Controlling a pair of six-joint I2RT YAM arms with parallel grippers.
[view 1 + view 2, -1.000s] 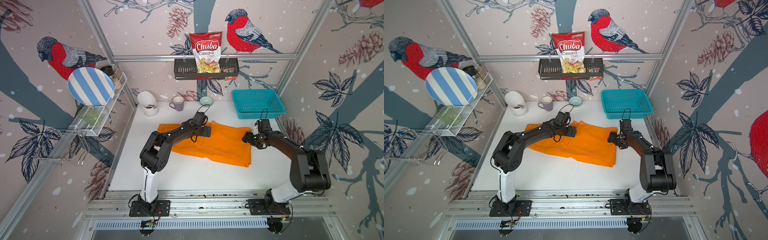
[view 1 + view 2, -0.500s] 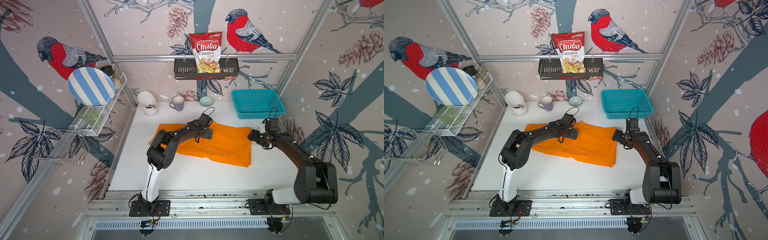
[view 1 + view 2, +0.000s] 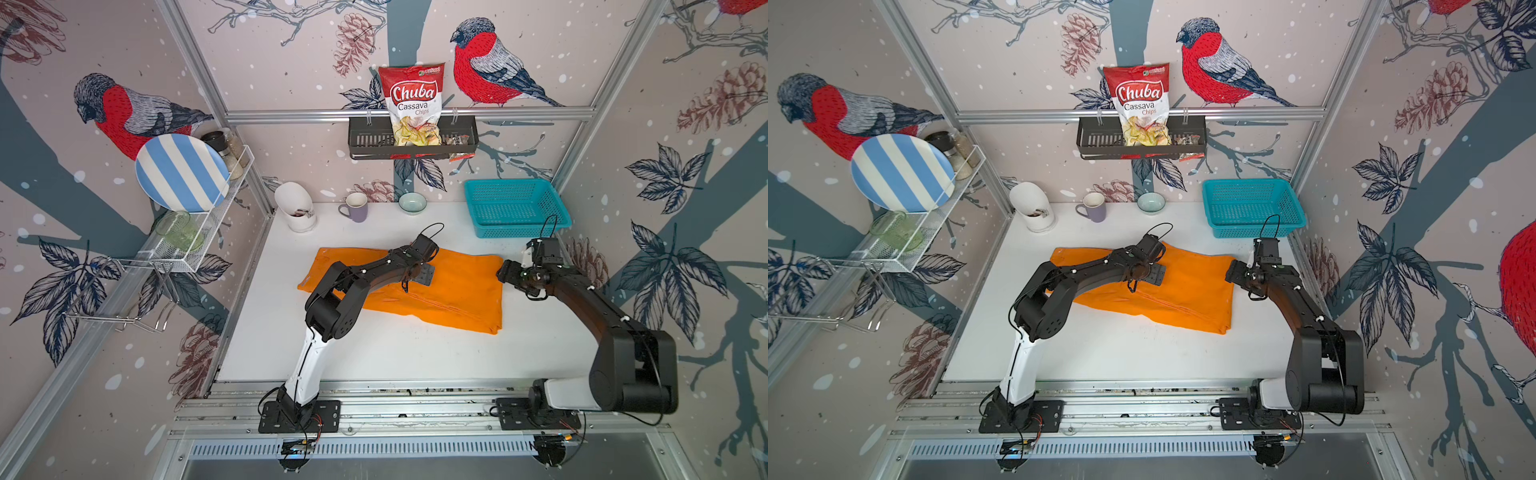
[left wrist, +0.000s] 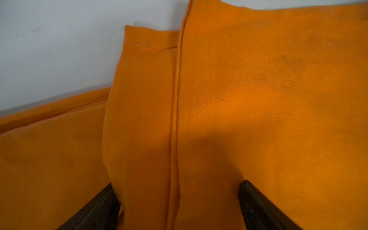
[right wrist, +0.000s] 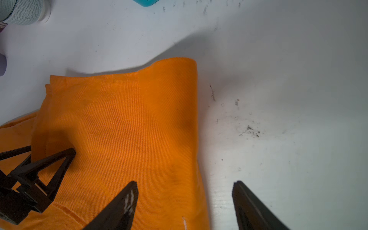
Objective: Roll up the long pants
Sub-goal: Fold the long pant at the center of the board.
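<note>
Both tools are wide open and hold nothing, the left tool [image 3: 417, 277] low over the middle of the long pants [image 3: 461, 295], the right tool [image 3: 503, 272] drawn back to their folded edge, so the pants lie folded flat on the tabletop [image 3: 395, 357] and seem ready for rolling.

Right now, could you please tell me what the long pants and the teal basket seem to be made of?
The long pants: apparently woven cotton-like twill, matte; fine diagonal ribs and stitched seams show up close. The teal basket: probably moulded plastic, smooth-looking; uniform colour and perforated mesh walls suggest it.
</note>
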